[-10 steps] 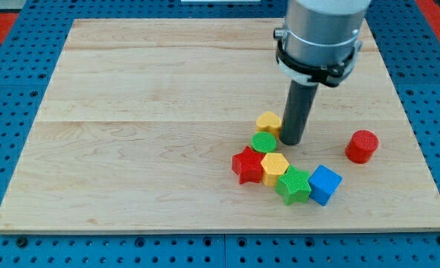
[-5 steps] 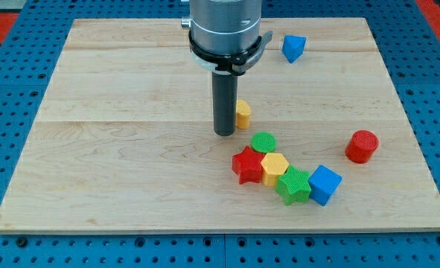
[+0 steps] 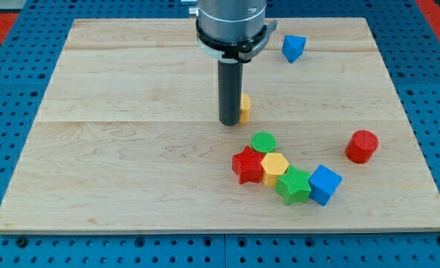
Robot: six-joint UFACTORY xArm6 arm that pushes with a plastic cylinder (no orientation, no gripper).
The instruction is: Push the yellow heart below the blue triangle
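Observation:
The yellow heart [image 3: 244, 108] lies near the board's middle, mostly hidden behind my rod. My tip [image 3: 228, 123] rests on the board at the heart's left side, touching or nearly touching it. The blue triangle [image 3: 293, 48] sits near the view's top, up and to the right of the heart.
A cluster lies below the heart: green circle [image 3: 263, 141], red star [image 3: 247, 165], yellow hexagon [image 3: 275, 167], green star [image 3: 294, 185], blue cube [image 3: 324, 184]. A red cylinder [image 3: 362, 146] stands at the view's right. The wooden board [image 3: 130, 149] sits on a blue pegboard.
My tip went from the heart's right side round to its left. The heart slid left and up away from the green circle, then a little further up and right.

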